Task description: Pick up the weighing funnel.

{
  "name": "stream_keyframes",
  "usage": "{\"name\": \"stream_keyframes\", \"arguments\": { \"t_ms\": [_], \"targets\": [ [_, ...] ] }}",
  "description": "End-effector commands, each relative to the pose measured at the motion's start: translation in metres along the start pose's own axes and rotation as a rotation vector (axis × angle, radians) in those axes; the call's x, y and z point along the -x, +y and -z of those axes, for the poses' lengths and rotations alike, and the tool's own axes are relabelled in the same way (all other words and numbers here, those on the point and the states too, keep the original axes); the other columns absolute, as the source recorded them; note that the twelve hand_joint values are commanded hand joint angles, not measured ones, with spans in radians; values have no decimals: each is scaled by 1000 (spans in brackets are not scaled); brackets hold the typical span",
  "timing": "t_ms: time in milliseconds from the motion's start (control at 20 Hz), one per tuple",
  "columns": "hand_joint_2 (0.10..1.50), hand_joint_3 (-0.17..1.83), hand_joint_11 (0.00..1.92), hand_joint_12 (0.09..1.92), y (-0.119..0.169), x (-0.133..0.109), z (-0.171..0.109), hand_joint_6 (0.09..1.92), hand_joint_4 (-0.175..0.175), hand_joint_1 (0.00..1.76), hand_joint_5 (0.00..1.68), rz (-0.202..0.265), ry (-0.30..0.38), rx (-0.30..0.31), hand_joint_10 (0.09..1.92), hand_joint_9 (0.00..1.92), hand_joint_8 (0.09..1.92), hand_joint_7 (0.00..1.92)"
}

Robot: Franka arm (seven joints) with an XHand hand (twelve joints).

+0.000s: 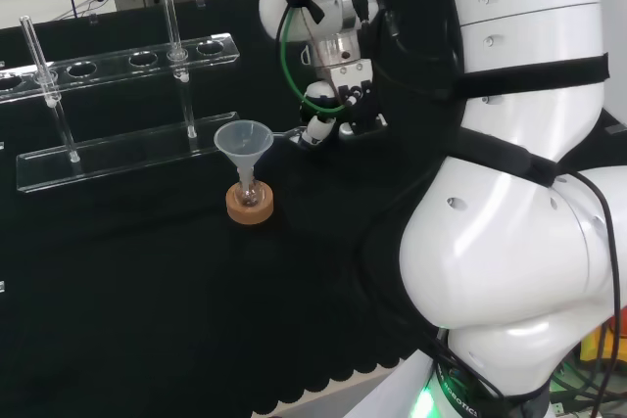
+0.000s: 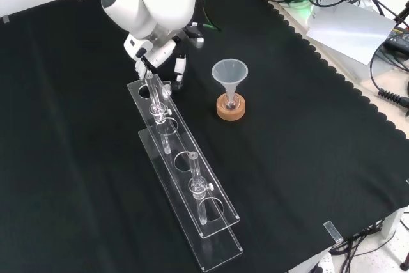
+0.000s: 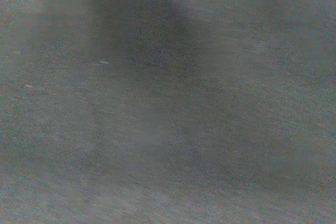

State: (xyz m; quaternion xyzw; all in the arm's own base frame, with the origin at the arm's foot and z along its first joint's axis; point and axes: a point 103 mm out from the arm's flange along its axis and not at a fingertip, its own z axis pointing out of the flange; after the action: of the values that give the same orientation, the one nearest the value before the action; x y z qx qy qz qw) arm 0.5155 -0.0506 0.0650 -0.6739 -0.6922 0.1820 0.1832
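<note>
Head view: hand (image 1: pixel 341 103) is low over the black cloth of the desk (image 1: pixel 147 291), just right of the funnel (image 1: pixel 244 140). The arm's white links stand at the right of that view.

Front view: hand (image 2: pixel 163 53) comes down at the far end of the clear rack (image 2: pixel 192 183), close to the cloth and left of the funnel (image 2: pixel 229 71).

Hand state: I cannot tell from here whether it is spread, pressed together or pinching something.

Weighing funnel (image 1: pixel 286 133): in the head view I see a thin pale clear sliver at the hand's left edge, pointing toward the funnel's rim. I read it as the stem. I can't say whether it lies on the cloth or is off it. In the front view I can't pick it out.

The funnel stands mouth up, its stem in a small flask (image 1: pixel 248 186) on a cork ring (image 1: pixel 250 207), apart from the hand.

Rack lies long across the cloth with glass tubes (image 1: pixel 174 26) upright in it; in the front view its near end reaches toward the camera.

Wrist view: blurred grey cloth (image 3: pixel 168 129).
</note>
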Motion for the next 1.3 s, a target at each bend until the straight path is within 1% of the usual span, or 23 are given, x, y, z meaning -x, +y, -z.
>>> {"name": "stream_keyframes", "arguments": {
  "t_ms": [50,250,600,750,950,1050,1300],
  "targets": [
    [1116,-175,514,1248,-22,33,49,778,175,1075,1149,-32,-4,72,510,843,620,556],
    [1115,-175,518,1245,-44,36,75,779,175,1075,1149,-64,-24,99,503,836,612,539],
    [1115,-175,515,1242,-80,37,102,779,175,1075,1149,-97,-37,116,497,828,607,523],
    [1116,-175,513,1241,-94,33,108,780,175,1075,1149,-102,-48,122,496,826,606,518],
    [1116,-175,510,1241,-110,23,112,781,175,1075,1148,-117,-74,124,495,825,605,514],
    [1116,-175,510,1241,-118,19,113,781,175,1075,1148,-122,-75,131,494,825,605,513],
    [1117,-175,509,1242,-137,3,113,783,175,1075,1147,-121,-82,149,494,824,605,508]
  ]
}}
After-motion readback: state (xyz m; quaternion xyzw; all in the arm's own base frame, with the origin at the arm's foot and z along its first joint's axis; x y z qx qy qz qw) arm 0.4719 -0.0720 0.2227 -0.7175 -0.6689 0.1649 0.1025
